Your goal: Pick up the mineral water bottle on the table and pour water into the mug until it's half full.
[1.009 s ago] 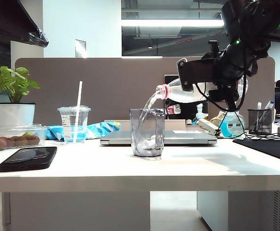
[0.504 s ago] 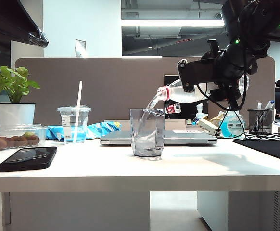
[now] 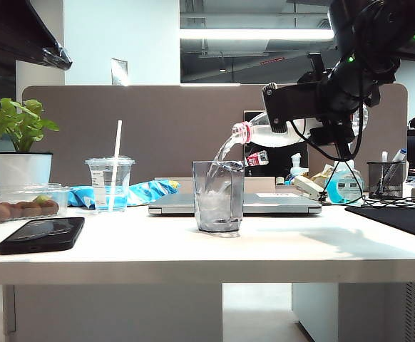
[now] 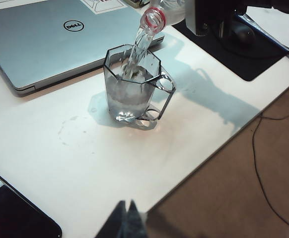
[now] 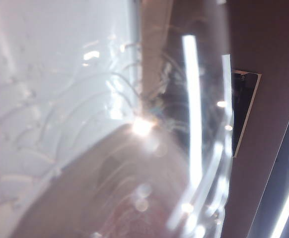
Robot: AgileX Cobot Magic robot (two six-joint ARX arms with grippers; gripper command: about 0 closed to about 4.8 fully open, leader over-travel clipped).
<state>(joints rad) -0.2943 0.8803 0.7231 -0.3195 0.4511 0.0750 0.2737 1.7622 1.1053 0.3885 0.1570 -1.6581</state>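
Right gripper [image 3: 293,107] clamps the tipped clear ribbed mineral water bottle [image 3: 264,133] over the faceted mug [image 3: 218,196]; left gripper [image 4: 127,220] pinched together, empty.

Bare white tabletop [image 3: 157,249] lies open along the front edge between the black phone [image 3: 42,234] and the mug [image 3: 218,196]. Behind the mug a closed laptop [image 3: 236,204] blocks the way. Above it, the right gripper [image 3: 282,107] clamps the tilted mineral water bottle [image 3: 264,134], filling the air over the rim. The left gripper [image 4: 127,223], fingers together, hangs over the near edge.
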